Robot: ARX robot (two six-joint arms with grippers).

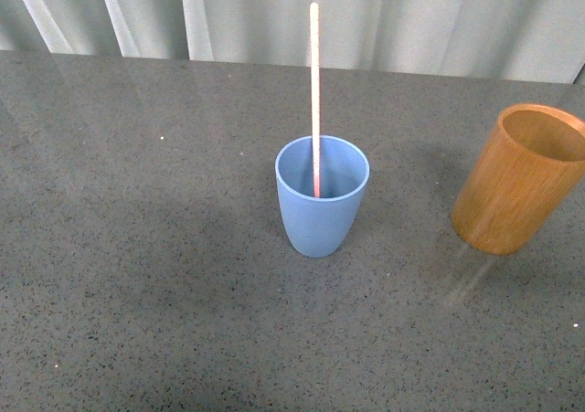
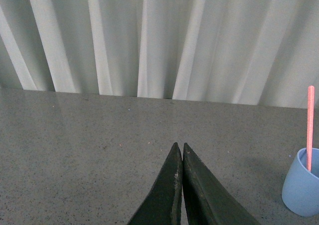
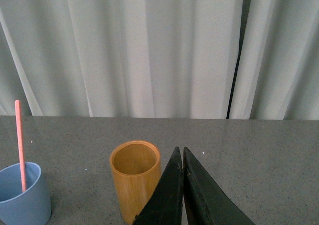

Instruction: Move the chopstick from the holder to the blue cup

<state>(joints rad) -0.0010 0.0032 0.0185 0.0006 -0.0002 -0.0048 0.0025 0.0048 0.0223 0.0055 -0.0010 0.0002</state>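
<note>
In the middle of the table (image 1: 137, 275), the chopstick (image 1: 314, 92) stands in the blue cup (image 1: 322, 195). The holder (image 1: 519, 178) at the right looks empty. The left gripper (image 2: 179, 146) and right gripper (image 3: 179, 149) are pressed together, holding nothing. Best to keep both away from the cup.
</note>
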